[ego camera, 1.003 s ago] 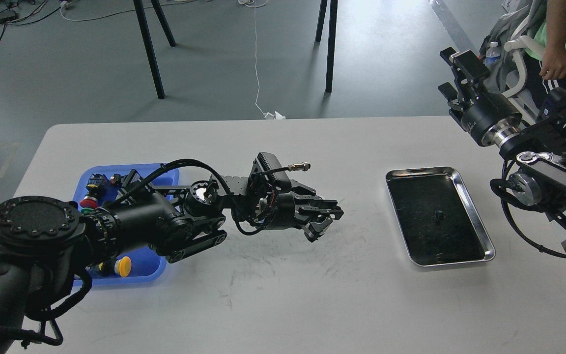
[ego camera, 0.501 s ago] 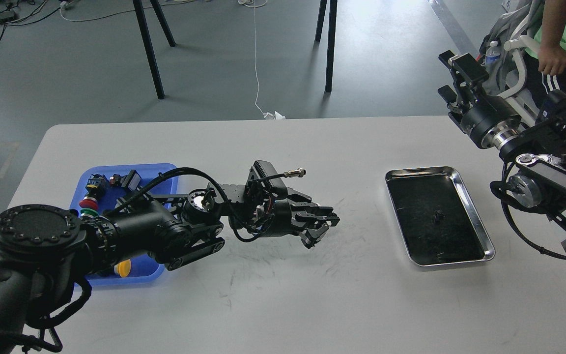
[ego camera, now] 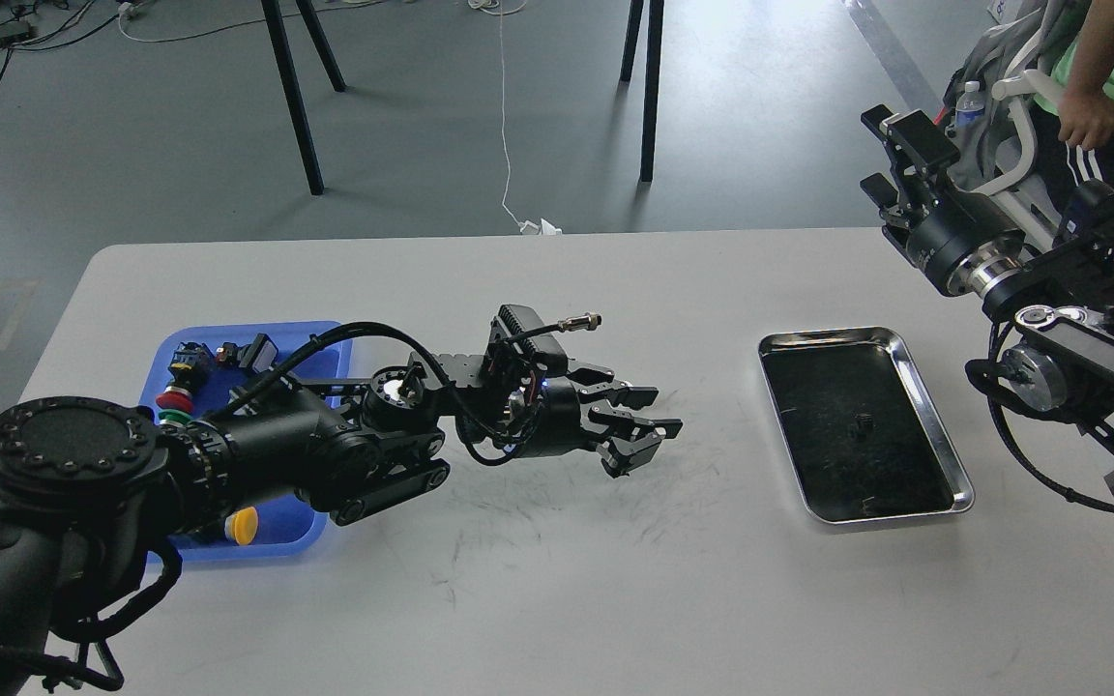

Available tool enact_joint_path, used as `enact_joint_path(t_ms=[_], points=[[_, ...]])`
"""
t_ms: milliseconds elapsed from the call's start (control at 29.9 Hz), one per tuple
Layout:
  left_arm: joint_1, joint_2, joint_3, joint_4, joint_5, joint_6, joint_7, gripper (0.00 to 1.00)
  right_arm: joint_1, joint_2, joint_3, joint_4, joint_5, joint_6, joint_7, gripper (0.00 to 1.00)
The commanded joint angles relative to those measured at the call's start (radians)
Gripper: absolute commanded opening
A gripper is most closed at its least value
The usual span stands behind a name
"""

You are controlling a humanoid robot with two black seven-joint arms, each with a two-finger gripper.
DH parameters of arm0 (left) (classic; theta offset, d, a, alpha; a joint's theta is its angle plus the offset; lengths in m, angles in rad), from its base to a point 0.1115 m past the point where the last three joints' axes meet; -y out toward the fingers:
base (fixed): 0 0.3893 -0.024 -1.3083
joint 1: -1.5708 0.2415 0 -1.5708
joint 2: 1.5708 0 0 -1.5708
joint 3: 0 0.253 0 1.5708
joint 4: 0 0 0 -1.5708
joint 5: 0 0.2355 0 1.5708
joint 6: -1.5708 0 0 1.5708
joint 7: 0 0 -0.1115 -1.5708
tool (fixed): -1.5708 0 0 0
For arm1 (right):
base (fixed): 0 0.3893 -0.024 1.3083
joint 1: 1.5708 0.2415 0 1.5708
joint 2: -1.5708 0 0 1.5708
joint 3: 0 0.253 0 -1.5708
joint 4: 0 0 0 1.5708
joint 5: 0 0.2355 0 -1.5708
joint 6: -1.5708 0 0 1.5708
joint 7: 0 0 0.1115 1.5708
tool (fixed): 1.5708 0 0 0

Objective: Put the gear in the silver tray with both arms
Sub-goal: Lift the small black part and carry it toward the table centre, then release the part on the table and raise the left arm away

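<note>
The silver tray (ego camera: 947,454) lies on the right side of the white table. A small black gear (ego camera: 864,421) sits on its dark bottom, near the middle. My left gripper (ego camera: 656,412) hovers low over the table's middle, well left of the tray. Its fingers are parted and hold nothing. My right gripper (ego camera: 874,150) is raised above the table's far right corner, beyond the tray. Its fingers stand apart and empty.
A blue plastic tray (ego camera: 325,338) with several small coloured parts sits at the left, partly hidden by my left arm. A person (ego camera: 1113,77) stands at the top right beside a chair. Black stand legs (ego camera: 649,87) rise behind the table.
My left gripper's fingers have spread apart. My right gripper has sunk a little. The gear has not moved.
</note>
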Motion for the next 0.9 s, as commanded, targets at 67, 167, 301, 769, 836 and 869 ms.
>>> enact_joint_path(t_ms=[67, 167, 301, 769, 836, 869], points=[[-0.023, 0.035, -0.050, 0.006, -0.114, 0.001, 0.000, 0.61, 0.001, -0.005, -0.002, 0.006, 0.000, 0.007, 0.000, 0.95], [-0.037, 0.099, -0.104, 0.009, -0.175, 0.009, 0.000, 0.76, 0.001, -0.002, -0.002, 0.015, 0.000, 0.009, 0.000, 0.95], [-0.047, 0.161, -0.155, 0.012, -0.252, 0.029, 0.000, 0.94, 0.004, -0.009, -0.009, 0.015, -0.008, 0.017, 0.000, 0.95], [-0.040, 0.308, -0.273, 0.080, -0.585, -0.039, 0.000, 0.98, 0.127, -0.072, -0.268, 0.087, -0.009, 0.104, 0.000, 0.95], [-0.036, 0.327, -0.294, 0.086, -0.692, -0.069, 0.000, 0.98, 0.167, -0.074, -0.326, 0.087, -0.008, 0.129, 0.000, 0.95], [-0.034, 0.334, -0.299, 0.091, -0.733, -0.080, 0.000, 0.98, 0.187, -0.074, -0.356, 0.087, -0.003, 0.139, 0.000, 0.95]])
